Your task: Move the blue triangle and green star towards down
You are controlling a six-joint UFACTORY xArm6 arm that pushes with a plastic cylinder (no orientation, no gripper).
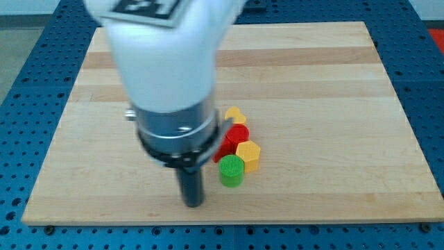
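The blue triangle and the green star do not show; the arm's white and black body (173, 90) hides much of the board's middle. My tip (193, 203) rests on the board near the view's bottom, just left of a green cylinder (232, 171). A cluster sits right of the rod: a yellow block (235, 114) at its top, a red round block (238, 135) under it, another red piece (225, 149) against the arm, and a yellow hexagon (249, 154) next to the green cylinder.
The wooden board (333, 83) lies on a blue perforated table (423, 42). The board's bottom edge runs close below my tip.
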